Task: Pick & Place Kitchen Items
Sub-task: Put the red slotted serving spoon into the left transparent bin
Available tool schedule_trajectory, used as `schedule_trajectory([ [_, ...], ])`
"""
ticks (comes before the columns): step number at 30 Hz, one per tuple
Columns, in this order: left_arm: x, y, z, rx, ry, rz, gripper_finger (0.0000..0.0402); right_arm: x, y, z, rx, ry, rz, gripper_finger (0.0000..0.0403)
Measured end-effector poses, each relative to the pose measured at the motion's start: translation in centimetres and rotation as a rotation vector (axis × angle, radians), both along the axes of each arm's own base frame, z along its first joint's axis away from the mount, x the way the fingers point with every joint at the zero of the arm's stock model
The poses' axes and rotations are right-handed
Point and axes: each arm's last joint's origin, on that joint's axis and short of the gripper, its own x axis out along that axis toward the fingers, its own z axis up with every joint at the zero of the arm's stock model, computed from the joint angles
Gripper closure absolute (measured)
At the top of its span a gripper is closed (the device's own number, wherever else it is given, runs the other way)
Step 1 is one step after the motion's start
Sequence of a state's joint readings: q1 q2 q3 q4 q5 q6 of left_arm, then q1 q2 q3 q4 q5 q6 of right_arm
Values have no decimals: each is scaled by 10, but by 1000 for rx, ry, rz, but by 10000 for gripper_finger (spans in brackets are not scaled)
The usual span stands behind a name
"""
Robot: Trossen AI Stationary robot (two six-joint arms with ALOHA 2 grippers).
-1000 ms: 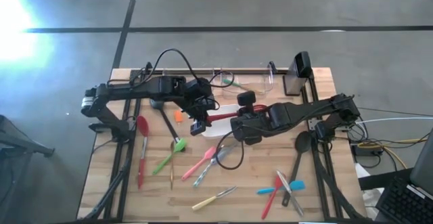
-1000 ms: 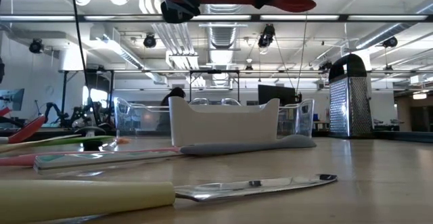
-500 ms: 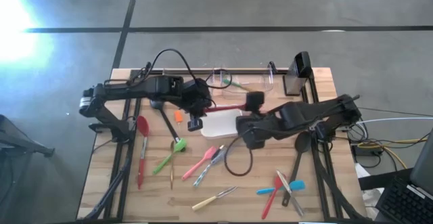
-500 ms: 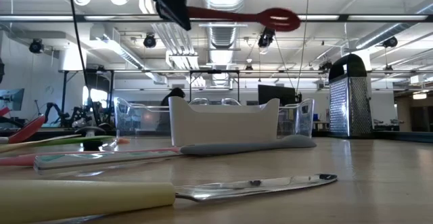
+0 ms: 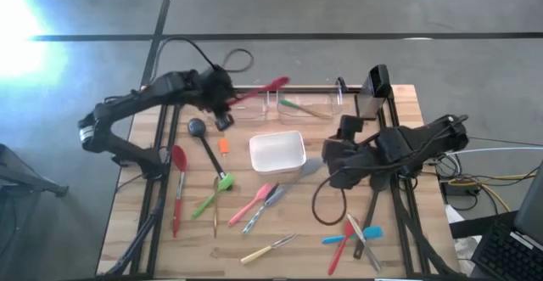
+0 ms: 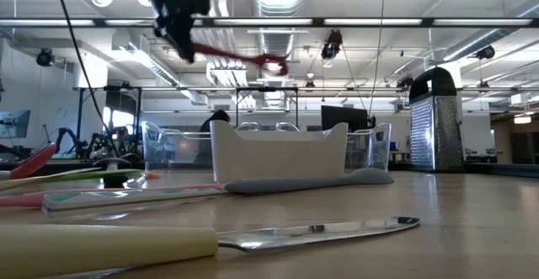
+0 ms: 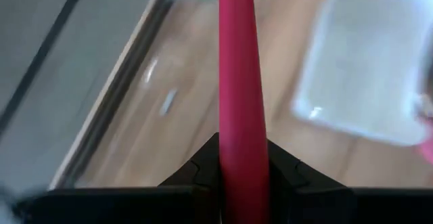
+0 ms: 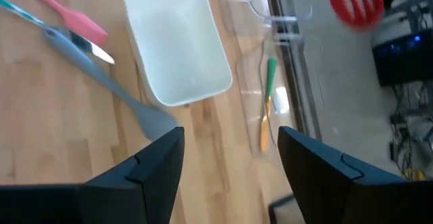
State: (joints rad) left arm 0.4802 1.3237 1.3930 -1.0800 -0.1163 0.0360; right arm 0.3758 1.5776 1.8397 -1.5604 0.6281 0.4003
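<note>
high view: the task is judged to be at an early stage. only one utensil, a green-handled one (image 5: 299,105), is seen lying inside the clear plastic bin (image 5: 333,104) at the far edge of the table (image 5: 407,98), and the white rectangular dish (image 5: 277,152) is seen with nothing in it.

a red spoon (image 5: 270,87) is carried in the air by the left gripper (image 5: 222,104), its fingers closed on the handle, with the bowl of the spoon over the bin's near end; in the left wrist view the red handle is seen pinched between the two dark fingers. placing of this spoon is judged to be the step in hand. the right gripper (image 5: 336,149) is held beside the dish with its fingers partly open and nothing between them, as the right wrist view shows.

counted on the wood: one black ladle (image 5: 204,142), one long red spatula (image 5: 177,183), one green spatula (image 5: 212,193), one pink spatula (image 5: 253,203), one grey spatula (image 5: 293,177), one cream-handled knife (image 5: 267,249), and one black spoon (image 5: 374,189). a small cluster of red, blue and grey utensils (image 5: 355,237) is seen near the front right corner; their number cannot be told exactly. roughly a dozen items are judged to remain.
</note>
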Motion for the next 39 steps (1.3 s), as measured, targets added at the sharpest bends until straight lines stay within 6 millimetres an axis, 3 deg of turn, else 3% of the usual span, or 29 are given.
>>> schedule_trajectory([
  [5,-38,30,-21,-83,117,195,338,-7,-6,-11,-8,-9,-18,173],
  [9,-49,47,-33,-146,204,248,338,-5,-10,-15,-36,-33,-7,177],
  [22,-25,71,-61,-239,411,116,338,-3,-18,-17,-57,-40,-17,179],
  [39,15,110,-86,-266,514,58,338,-1,-22,-23,-77,-16,-8,179],
])
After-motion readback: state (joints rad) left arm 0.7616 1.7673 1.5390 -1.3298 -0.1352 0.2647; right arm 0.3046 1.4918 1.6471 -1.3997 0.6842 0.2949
